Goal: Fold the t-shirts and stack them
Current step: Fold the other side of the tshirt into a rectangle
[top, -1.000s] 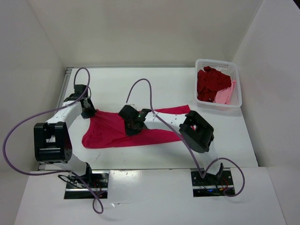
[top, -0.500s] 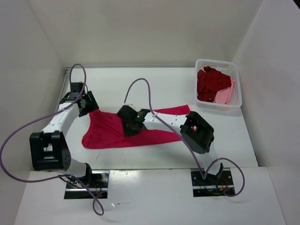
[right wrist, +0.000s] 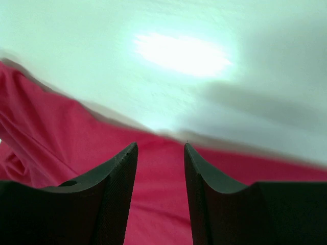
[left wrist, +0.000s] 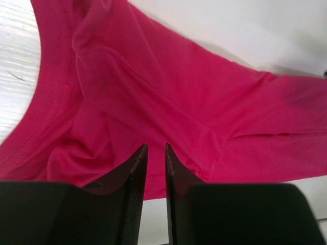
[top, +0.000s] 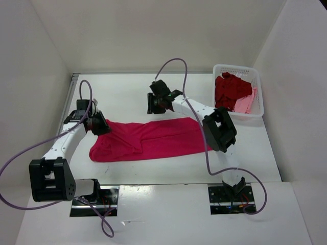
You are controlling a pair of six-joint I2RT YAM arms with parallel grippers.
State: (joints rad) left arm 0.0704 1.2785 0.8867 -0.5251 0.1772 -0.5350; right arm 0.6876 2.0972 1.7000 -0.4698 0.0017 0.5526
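White table (top: pixel 127 87), walled round. Crimson-magenta shirt (top: pixel 153 140) now lies centre-left as one long flat band. Right gripper (right wrist: pixel 160 148), on the cloth a second ago, has let go and lifted past the far hem, jaws apart and empty. Left gripper (left wrist: pixel 153 149) is over the shirt's left end, jaws a sliver apart, no cloth between. That fold looks laid. Bare table behind; the basket (top: pixel 258 92) with the dark red shirt (top: pixel 230 92) and the pink shirt (top: pixel 244 104) stands far right.
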